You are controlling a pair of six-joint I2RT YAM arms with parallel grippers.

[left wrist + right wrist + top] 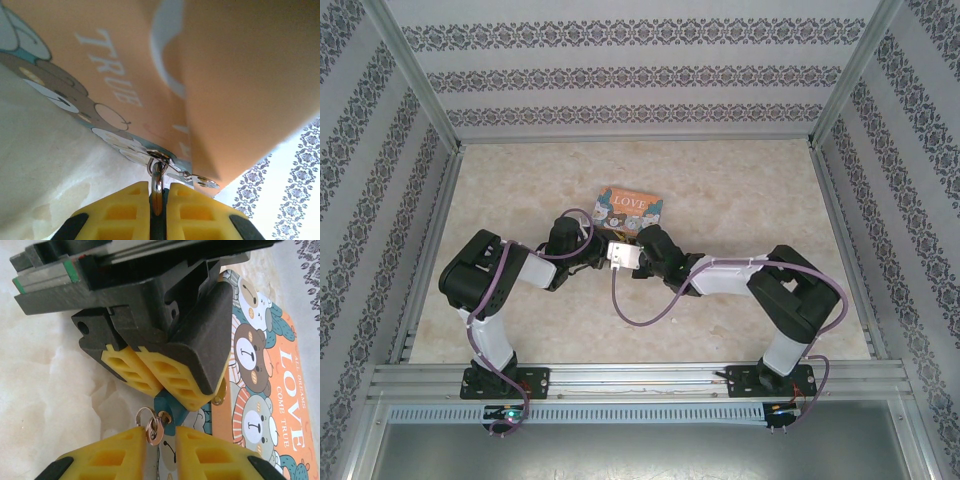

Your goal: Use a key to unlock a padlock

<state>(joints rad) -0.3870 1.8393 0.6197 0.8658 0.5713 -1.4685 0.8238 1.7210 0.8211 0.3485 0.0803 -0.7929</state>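
Observation:
My left gripper (158, 186) is shut on the padlock (157, 176), whose silver shackle hangs through the hasp on the tin's edge. In the right wrist view the padlock's teal body (175, 407) sticks out below the left gripper's yellow fingers (150, 372). A small key (154, 430) with a wire ring (141, 415) sits in the keyhole. My right gripper (160, 434) has its jaws narrowly apart around the key's head, which leans on the left finger, and a gap remains on the other side. From above, both grippers (600, 248) (632, 250) meet just in front of the tin.
The rectangular "LOVE" tin (630, 208) with cartoon bears lies flat on the marble-look table (740, 190), just beyond the grippers. Its orange lid (150, 65) looms close over the left wrist camera. Metal frame rails and patterned walls border the table.

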